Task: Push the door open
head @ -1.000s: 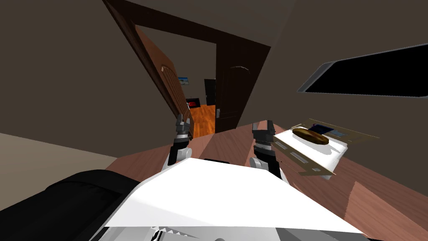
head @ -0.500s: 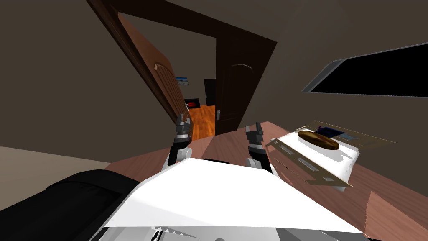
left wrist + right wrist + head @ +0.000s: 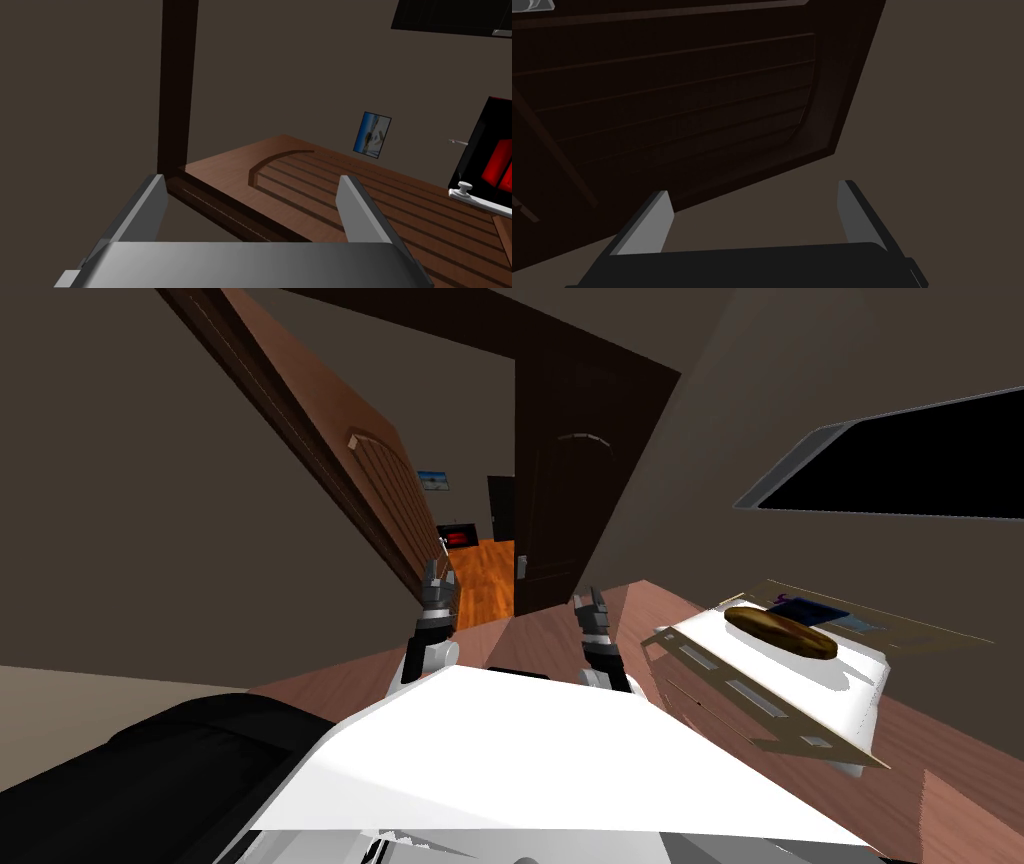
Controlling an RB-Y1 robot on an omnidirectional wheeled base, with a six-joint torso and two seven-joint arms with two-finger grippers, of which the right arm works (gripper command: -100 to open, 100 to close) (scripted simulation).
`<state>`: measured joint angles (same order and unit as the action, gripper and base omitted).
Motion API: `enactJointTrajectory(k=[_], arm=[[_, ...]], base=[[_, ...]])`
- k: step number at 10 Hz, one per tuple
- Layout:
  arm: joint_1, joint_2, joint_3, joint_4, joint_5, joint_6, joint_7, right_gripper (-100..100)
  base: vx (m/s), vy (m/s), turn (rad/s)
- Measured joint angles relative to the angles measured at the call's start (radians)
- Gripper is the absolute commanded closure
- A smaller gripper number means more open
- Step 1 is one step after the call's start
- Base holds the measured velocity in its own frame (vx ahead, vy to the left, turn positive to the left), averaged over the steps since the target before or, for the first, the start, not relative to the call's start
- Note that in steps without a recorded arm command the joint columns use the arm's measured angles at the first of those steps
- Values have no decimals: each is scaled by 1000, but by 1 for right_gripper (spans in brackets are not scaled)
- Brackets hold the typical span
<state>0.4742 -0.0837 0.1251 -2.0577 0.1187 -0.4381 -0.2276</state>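
Dim brown-walled hallway, wood floor (image 3: 535,633). Our left gripper (image 3: 437,578) was released, fingers spread, close to the brown door (image 3: 385,488), which stood part open at the frame's left side. Right gripper (image 3: 592,606) was also spread, facing the dark door (image 3: 560,508). Risk: an off-centre push could slide our blades off the door's edge or snag its handle (image 3: 466,189).
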Motion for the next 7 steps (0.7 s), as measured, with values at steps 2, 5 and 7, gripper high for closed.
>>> enactJointTrajectory(k=[2,5,7], arm=[[-13,-3,17,33,23,11,-11,-100],[-10,-14,52,84,66,20,-36,-100],[-7,-7,80,119,95,18,-40,-100]], base=[[135,-1,3],[170,14,2],[155,-6,3]])
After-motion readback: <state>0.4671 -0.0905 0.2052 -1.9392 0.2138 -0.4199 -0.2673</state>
